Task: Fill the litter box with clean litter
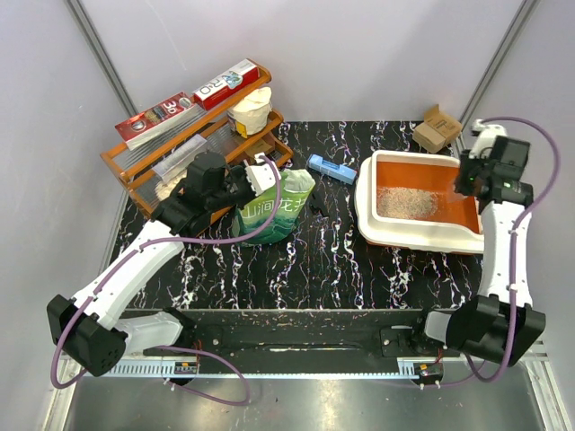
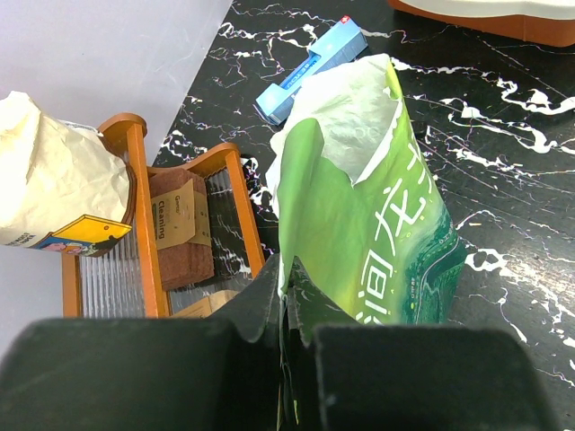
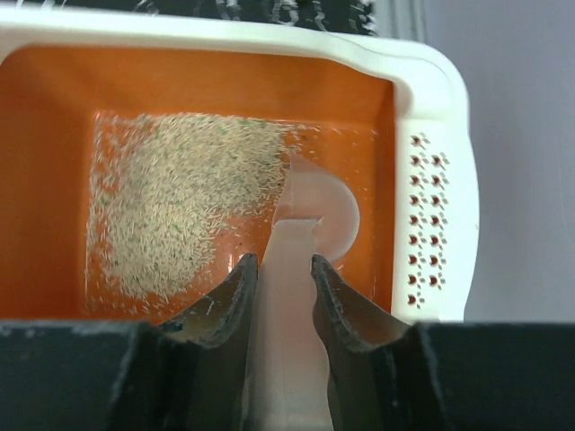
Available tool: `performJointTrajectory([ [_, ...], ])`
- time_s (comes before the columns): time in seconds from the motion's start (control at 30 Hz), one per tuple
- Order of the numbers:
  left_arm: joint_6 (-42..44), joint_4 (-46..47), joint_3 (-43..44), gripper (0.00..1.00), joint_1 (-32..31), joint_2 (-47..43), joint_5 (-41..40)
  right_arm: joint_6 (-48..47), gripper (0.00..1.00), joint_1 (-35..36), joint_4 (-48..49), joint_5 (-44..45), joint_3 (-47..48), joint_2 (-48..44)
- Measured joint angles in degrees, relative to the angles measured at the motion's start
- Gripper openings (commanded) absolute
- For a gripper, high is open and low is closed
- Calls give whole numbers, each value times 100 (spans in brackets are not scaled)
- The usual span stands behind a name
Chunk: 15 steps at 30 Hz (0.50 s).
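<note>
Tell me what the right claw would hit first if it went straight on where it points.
The right claw, shut on a translucent scoop, points down into the litter box. The scoop's tip would probably meet the orange floor, at the edge of the clean litter, though depth is unclear.

I read this as robot test cell, not home. Plain pale panel walls on metal struts box in black marble-pattern counter. Left arm and right arm sit bolted to base rail at near edge, purple cables looping loose. Household props staged on counter: orange rack, green pouch, litter box, cardboard box.
</note>
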Motion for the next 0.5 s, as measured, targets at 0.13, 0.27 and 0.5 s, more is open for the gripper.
performJointTrajectory([
  [0.13, -2, 0, 0, 5, 0, 0, -2, -739, 0, 498, -208, 44, 114, -11],
  [0.27, 0, -2, 0, 5, 0, -2, -2, -745, 0, 466, -603, -345, 999, 138],
  [0.5, 2, -7, 0, 5, 0, -7, -4, 555, 0, 815, -452, -3178, 3038, 752],
])
